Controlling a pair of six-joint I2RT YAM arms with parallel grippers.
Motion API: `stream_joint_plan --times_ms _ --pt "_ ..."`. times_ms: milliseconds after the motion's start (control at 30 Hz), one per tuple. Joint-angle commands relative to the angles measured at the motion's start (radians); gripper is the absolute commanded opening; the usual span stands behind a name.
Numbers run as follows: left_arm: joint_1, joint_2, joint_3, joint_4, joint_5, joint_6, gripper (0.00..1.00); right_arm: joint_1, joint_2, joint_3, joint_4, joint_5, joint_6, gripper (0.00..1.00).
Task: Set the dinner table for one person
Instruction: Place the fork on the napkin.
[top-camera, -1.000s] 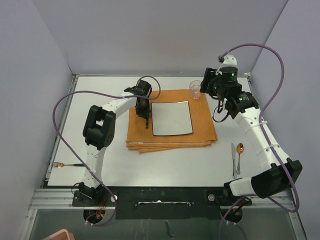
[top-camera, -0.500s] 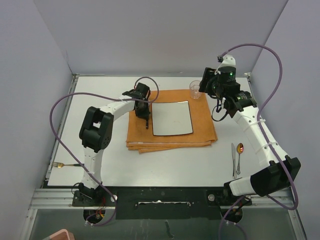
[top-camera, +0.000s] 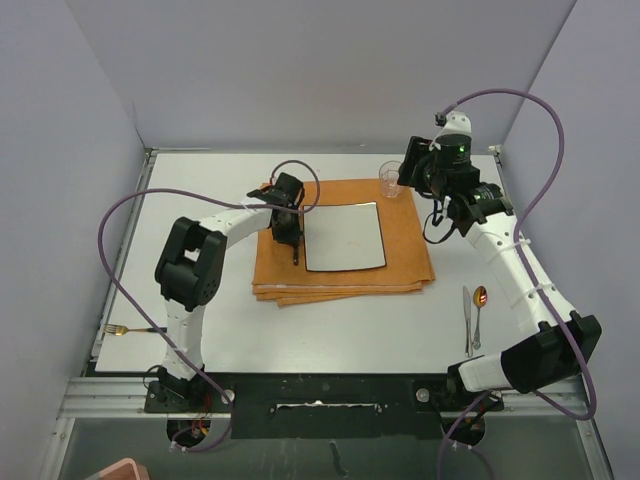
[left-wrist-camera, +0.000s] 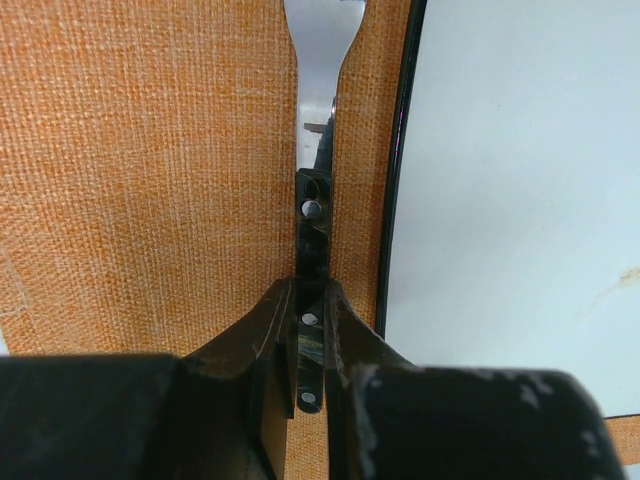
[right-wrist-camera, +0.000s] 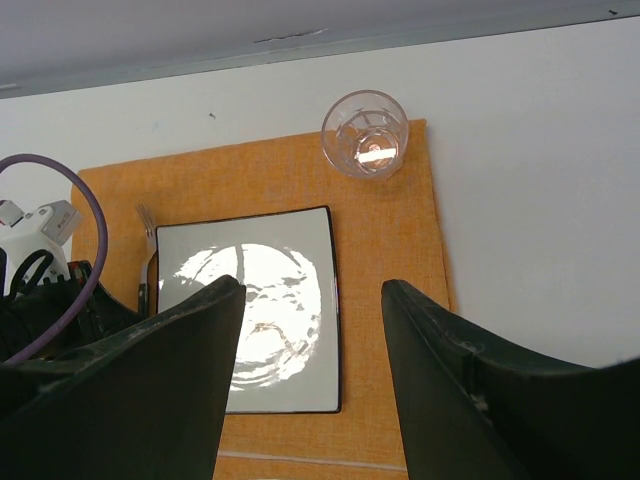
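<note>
Fingers, left gripper (left-wrist-camera: 312, 300): pressed together on the black handle of a fork (left-wrist-camera: 318, 60); steel neck and head run out ahead of the tips.
Fingers, right gripper (right-wrist-camera: 312, 290): apart, holding nothing, hanging over the far right of the setting.
Dinner table (top-camera: 230, 330): off-white top beneath everything, both arm bases at its near edge.
Orange placemat (left-wrist-camera: 150, 170): folded cloth at the table's far middle, lying under the fork.
Square plate (top-camera: 345, 237): white, dark-rimmed, centred on the placemat.
Key relation: fork's long axis lies parallel to the plate's left rim and just beside it, head toward the far edge, handle end toward the bases; whether it already rests on the cloth cannot be told.
Nearer arm: left, already at the spot; letting go looks to be the step in hand.
Glass (right-wrist-camera: 365, 135): upright on the placemat's far right corner, near the right gripper, apart from its fingers.
Knife (top-camera: 466, 318) and spoon (top-camera: 480, 310): side by side on bare table, near right, well apart from the plate.
Second fork (top-camera: 130, 329): gold-toned, at the near left edge.
</note>
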Motion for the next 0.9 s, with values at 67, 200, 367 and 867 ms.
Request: stream_joint_plan --times_ms 67,200,367,867 --pt "-0.019 -0.034 -0.057 -0.085 -0.007 -0.023 0.0 0.012 -0.05 -0.01 0.043 0.016 0.019 0.58" --pt "-0.018 -0.05 -0.057 -0.085 -0.013 -0.023 0.0 0.02 -0.054 -0.017 0.042 0.025 0.021 0.58" --pt "-0.013 -0.062 -0.01 -0.121 -0.013 -0.002 0.19 0.022 -0.06 -0.034 0.047 0.026 0.035 0.58" --pt "0.016 -0.274 0.327 -0.274 -0.281 0.176 0.54 0.025 -0.05 -0.053 0.042 0.013 -0.021 0.61"
